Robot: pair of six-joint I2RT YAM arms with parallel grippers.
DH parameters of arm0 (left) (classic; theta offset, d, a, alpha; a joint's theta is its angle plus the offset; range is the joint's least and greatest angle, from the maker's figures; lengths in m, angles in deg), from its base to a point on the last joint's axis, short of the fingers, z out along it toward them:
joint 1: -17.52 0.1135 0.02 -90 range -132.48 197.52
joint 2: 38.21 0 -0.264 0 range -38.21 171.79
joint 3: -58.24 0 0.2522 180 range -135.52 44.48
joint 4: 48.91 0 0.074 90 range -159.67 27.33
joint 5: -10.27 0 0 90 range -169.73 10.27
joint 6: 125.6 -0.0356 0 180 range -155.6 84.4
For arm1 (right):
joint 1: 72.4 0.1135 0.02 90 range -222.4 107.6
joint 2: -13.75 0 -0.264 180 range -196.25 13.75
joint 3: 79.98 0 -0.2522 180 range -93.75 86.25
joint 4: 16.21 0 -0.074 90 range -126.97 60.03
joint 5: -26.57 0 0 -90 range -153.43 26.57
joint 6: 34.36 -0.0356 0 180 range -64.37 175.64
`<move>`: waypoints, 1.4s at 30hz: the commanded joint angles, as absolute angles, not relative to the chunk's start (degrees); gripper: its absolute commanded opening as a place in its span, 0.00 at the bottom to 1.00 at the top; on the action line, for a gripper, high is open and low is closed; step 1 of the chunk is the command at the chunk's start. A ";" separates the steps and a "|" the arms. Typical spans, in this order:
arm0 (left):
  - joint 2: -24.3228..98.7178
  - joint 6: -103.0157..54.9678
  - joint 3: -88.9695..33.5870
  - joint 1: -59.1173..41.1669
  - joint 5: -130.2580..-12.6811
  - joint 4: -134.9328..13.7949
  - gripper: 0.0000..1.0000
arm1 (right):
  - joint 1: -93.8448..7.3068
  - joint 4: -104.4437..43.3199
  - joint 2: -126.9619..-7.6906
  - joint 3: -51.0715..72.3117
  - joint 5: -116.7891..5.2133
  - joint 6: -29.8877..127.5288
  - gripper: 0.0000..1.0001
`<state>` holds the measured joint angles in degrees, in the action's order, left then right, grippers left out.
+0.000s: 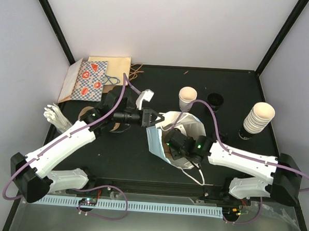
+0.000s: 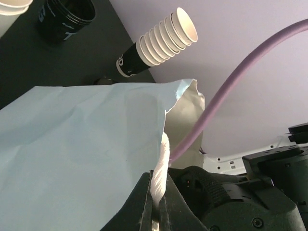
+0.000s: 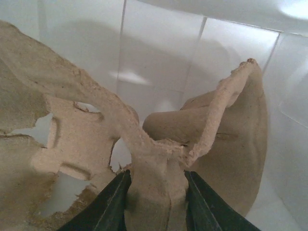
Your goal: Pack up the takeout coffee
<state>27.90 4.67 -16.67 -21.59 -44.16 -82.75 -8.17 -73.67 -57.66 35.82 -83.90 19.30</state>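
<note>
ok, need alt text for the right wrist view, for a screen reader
The right gripper, its two dark fingers rising from the bottom edge, is closed on the central post of a brown moulded-pulp cup carrier. The carrier's ragged ribs and cup pockets fill most of the frame, with the white, creased inner walls of a bag behind. No cups are visible.

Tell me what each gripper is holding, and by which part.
Left gripper: the blue paper bag, by its white twisted handle. Right gripper: the brown cup carrier, by its centre post, inside the bag.
</note>
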 commanded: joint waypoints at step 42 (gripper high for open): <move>44.30 -15.83 -18.49 -10.94 -47.81 -90.59 0.89 | 7.33 -69.09 -62.37 37.87 -93.62 16.79 0.30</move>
